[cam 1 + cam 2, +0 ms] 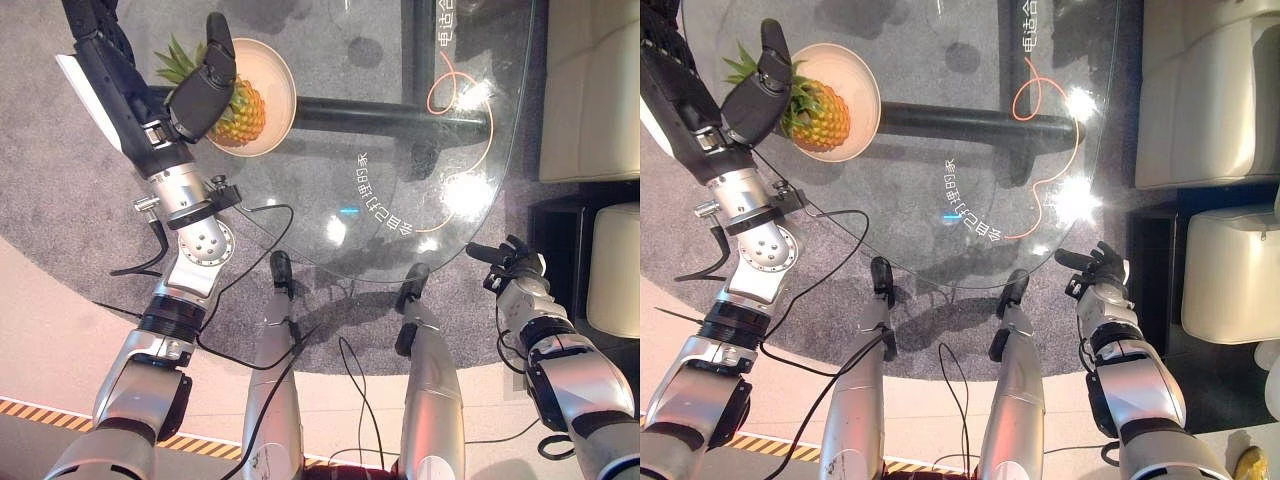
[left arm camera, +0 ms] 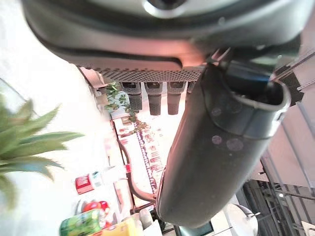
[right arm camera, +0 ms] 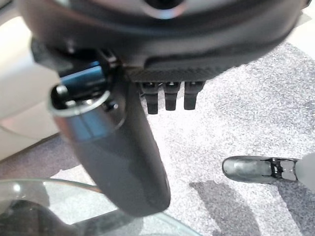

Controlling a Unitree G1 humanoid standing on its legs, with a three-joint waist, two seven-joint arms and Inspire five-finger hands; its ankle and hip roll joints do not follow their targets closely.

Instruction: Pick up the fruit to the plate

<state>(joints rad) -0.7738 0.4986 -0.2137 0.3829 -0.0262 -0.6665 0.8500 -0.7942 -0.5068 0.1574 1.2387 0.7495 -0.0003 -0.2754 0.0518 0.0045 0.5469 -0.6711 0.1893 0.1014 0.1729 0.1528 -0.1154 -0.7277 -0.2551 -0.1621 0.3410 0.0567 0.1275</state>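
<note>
Resting pineapple (image 1: 240,112) on plate (image 1: 278,75); L hand (image 1: 205,85) fingers straight, could topple it; R hand (image 1: 1095,268) relaxed.

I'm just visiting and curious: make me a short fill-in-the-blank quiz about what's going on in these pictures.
1. The fruit lying on the plate is a ____.
2. The hand over that fruit is the robot's ____ hand.
3. The plate rests on a round table with a top made of ____.
4. The right hand hangs off the table's edge, above the grey ____.

Missing words: pineapple; left; glass; carpet
</note>
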